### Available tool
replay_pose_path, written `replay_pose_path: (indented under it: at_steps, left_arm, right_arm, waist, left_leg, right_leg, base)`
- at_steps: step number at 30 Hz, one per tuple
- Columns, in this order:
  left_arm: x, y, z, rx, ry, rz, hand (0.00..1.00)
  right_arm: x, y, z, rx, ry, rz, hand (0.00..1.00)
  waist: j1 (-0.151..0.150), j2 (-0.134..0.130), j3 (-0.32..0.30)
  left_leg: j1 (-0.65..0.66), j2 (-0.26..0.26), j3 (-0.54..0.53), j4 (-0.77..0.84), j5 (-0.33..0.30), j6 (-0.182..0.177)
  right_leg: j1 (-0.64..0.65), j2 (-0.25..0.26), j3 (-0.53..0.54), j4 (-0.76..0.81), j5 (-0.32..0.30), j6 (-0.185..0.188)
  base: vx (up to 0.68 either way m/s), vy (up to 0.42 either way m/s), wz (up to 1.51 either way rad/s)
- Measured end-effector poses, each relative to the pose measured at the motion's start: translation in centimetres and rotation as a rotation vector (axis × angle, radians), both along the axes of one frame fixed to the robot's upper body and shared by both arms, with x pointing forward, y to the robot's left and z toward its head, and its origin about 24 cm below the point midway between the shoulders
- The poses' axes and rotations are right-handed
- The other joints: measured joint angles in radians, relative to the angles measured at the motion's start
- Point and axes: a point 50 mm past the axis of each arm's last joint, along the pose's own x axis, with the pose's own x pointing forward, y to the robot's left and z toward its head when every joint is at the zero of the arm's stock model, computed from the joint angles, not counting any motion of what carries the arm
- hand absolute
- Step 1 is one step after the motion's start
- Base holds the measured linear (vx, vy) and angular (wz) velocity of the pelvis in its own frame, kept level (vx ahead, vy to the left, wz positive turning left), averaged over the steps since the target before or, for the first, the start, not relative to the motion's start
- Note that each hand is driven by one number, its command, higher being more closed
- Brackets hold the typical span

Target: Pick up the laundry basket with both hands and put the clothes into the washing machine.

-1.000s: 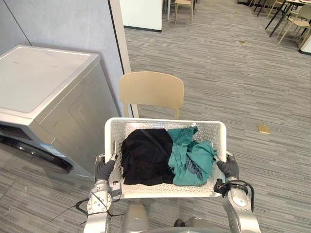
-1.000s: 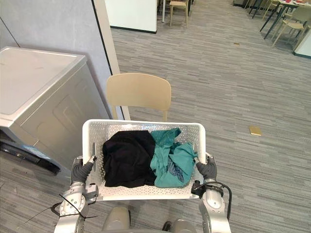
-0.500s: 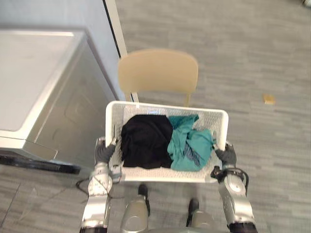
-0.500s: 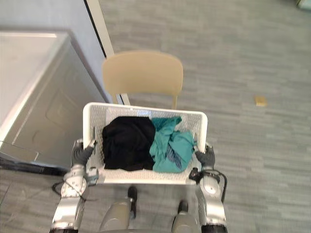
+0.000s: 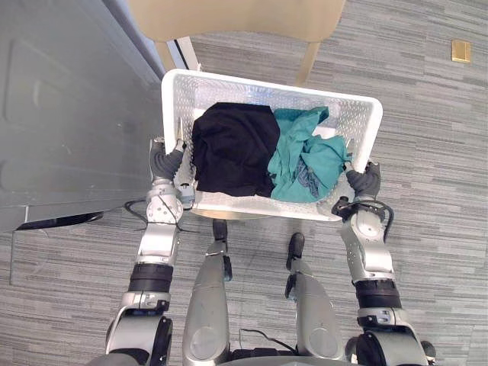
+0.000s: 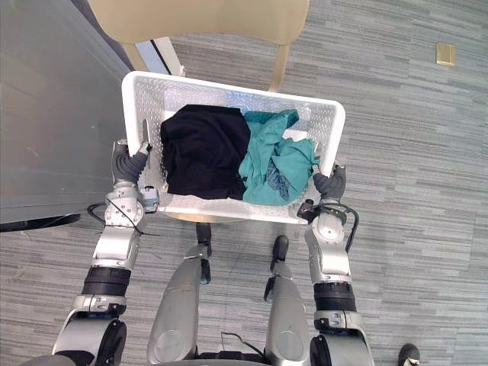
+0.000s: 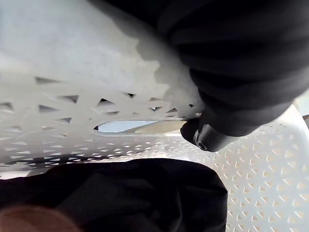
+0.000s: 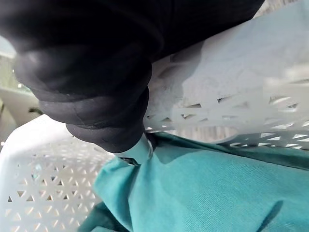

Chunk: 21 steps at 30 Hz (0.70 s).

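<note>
The washing machine [image 5: 61, 99] sits at our left. Our left hand [image 5: 166, 162] curls round the rim of the laundry basket [image 5: 259, 81], clothes [image 5: 232, 149] inside, and our right hand [image 5: 366, 179] grips the opposite rim. Should either hold slip, we judge the basket stays put on the chair seat.

Grey striped floor [image 5: 435, 137] — carries washing machine [image 5: 69, 107] at left, beige chair [image 5: 236, 17] beside it — small yellow square [image 5: 460, 50] well apart.
</note>
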Motion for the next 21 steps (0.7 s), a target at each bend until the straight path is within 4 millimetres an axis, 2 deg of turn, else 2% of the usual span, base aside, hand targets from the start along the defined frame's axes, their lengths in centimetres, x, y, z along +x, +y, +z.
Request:
replay_pose_path:
  at_steps: [4, 5, 6, 7, 12, 17, 21]
  left_arm:
    - [0.6, 0.1, -0.2, 0.001, 0.034, 0.007, 1.0]
    - [0.7, 0.1, -0.3, 0.0, 0.047, 0.009, 1.0]
    - [0.8, 0.1, -0.4, 0.0, 0.053, 0.01, 1.0]
    - [0.9, 0.1, -0.5, -0.001, 0.067, 0.013, 0.0]
    - [0.9, 0.7, -1.2, -0.033, 0.118, 0.042, 0.0]
    - [0.5, 1.7, -1.8, -0.07, 0.134, 0.079, 0.0]
    - [0.3, 2.6, -1.6, -0.094, 0.119, 0.127, 0.0]
  right_arm:
    - [0.5, 0.0, -0.5, -0.009, 0.024, 0.011, 1.0]
    - [0.7, -0.1, -0.6, -0.008, 0.034, 0.014, 0.0]
    - [0.7, 0.0, -0.7, -0.002, 0.036, 0.015, 0.0]
    - [0.9, 0.0, -0.9, 0.01, 0.045, 0.016, 0.0]
    - [0.9, 0.0, -1.6, 0.019, 0.077, 0.022, 0.0]
    - [0.9, 0.0, -2.9, 0.027, 0.133, 0.04, 0.0]
    - [0.9, 0.1, -3.2, 0.032, 0.151, 0.048, 0.0]
  waist:
    - [-0.001, -0.002, 0.008]
    - [0.0, -0.002, 0.013]
    - [0.001, -0.002, 0.016]
    - [0.003, -0.002, 0.021]
    - [0.027, -0.003, 0.022]
    - [0.028, -0.006, 0.024]
    - [0.028, -0.015, 0.028]
  left_leg:
    - [-0.013, 0.004, -0.018, -0.024, 0.02, -0.017]
    - [-0.012, 0.004, -0.024, -0.037, 0.03, -0.014]
    - [-0.012, 0.004, -0.028, -0.042, 0.034, -0.014]
    - [-0.011, 0.004, -0.035, -0.052, 0.043, -0.019]
    - [0.001, 0.016, -0.036, -0.082, 0.065, -0.026]
    - [0.021, 0.02, -0.045, -0.124, 0.086, -0.031]
    - [0.029, 0.021, -0.045, -0.152, 0.105, -0.027]
  right_leg:
    - [-0.011, 0.011, -0.015, 0.0, -0.001, -0.002]
    - [-0.012, 0.013, -0.023, 0.0, -0.003, -0.006]
    - [-0.012, 0.015, -0.026, 0.001, -0.004, -0.007]
    - [-0.012, 0.017, -0.031, 0.002, -0.007, -0.012]
    - [-0.024, 0.028, -0.03, 0.023, -0.015, -0.024]
    - [-0.024, 0.033, -0.039, 0.036, -0.019, -0.03]
    - [-0.025, 0.035, -0.044, 0.035, -0.019, -0.03]
  base:
    - [0.02, -0.04, 0.12]
    - [-0.01, -0.029, 0.13]
    - [-0.02, -0.031, 0.18]
    - [-0.02, -0.021, 0.11]
    - [-0.05, -0.026, -0.01]
    - [-0.05, -0.024, 0.04]
    - [-0.02, -0.01, 0.04]
